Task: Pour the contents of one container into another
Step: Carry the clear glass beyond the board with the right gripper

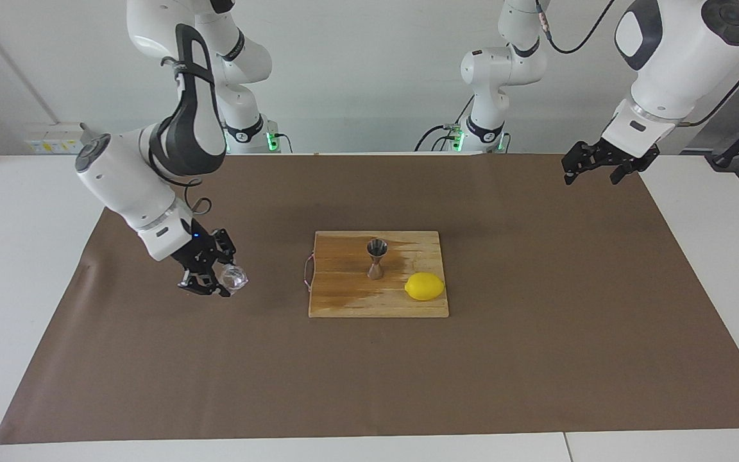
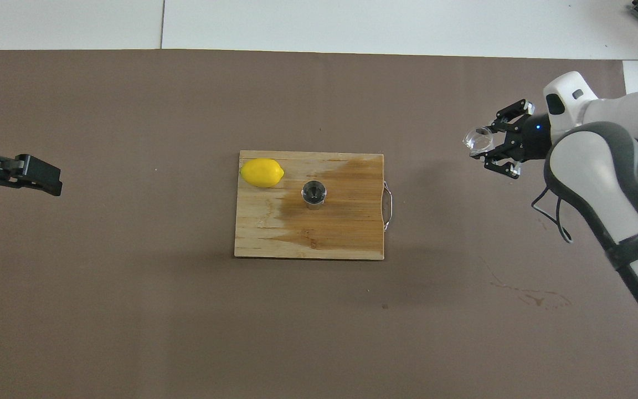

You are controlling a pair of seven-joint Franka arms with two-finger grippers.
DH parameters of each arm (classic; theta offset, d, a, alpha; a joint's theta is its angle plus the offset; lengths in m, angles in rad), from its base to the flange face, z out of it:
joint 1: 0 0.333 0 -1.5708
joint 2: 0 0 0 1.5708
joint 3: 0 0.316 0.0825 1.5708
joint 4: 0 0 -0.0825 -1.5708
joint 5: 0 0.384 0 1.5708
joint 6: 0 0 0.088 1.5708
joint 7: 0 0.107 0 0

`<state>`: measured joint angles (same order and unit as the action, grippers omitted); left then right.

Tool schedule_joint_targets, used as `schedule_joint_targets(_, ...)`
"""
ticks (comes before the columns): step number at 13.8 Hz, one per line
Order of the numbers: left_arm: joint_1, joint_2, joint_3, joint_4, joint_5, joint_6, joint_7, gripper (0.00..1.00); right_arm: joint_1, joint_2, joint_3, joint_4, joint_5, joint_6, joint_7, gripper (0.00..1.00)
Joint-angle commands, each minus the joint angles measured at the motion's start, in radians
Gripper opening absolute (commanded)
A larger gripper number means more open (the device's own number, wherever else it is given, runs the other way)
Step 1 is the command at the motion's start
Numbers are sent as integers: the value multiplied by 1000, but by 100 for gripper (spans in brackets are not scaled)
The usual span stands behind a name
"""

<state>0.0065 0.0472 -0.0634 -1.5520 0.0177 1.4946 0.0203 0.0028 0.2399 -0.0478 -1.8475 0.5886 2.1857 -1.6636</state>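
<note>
The tiny squat clear glass cup (image 1: 235,277) with rounded faceted sides hangs tilted in the air over the brown mat (image 1: 536,359), toward the right arm's end of the bench (image 1: 16,212) and well apart from the board. The small silvery steel jigger (image 1: 375,258), hourglass-shaped, stands upright near the middle of the pale wooden cutting board (image 1: 344,298), mouth up. A yellow lemon (image 1: 424,286) lies on the same board just beside the jigger, toward the left arm's end. A darker wet-looking stain spreads across part of the board. Nothing stands between cup and jigger. The right tool (image 1: 212,276) is clamped on the glass cup. The left tool (image 1: 594,163) waits above the mat's corner at its own end, fingers apart, holding nothing
</note>
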Motion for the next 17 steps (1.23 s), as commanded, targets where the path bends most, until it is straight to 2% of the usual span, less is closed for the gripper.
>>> schedule_joint_targets(1, 0, -32, 4, -39, 7, 13, 4, 100, -111, -51, 19, -76, 103, -62, -149, 0)
schedule_joint_targets(5, 0, -33, 4, -39, 7, 12, 4, 100, -246, -1, 19, -101, 200, -155, -329, 0)
schedule_joint_targets(10, 0, -33, 4, -39, 7, 13, 4, 100, -308, 128, 19, -99, 335, -208, -513, 0)
schedule_joint_targets(17, 0, -32, 4, -39, 7, 13, 4, 100, -371, 154, 22, -101, 353, -299, -568, 0)
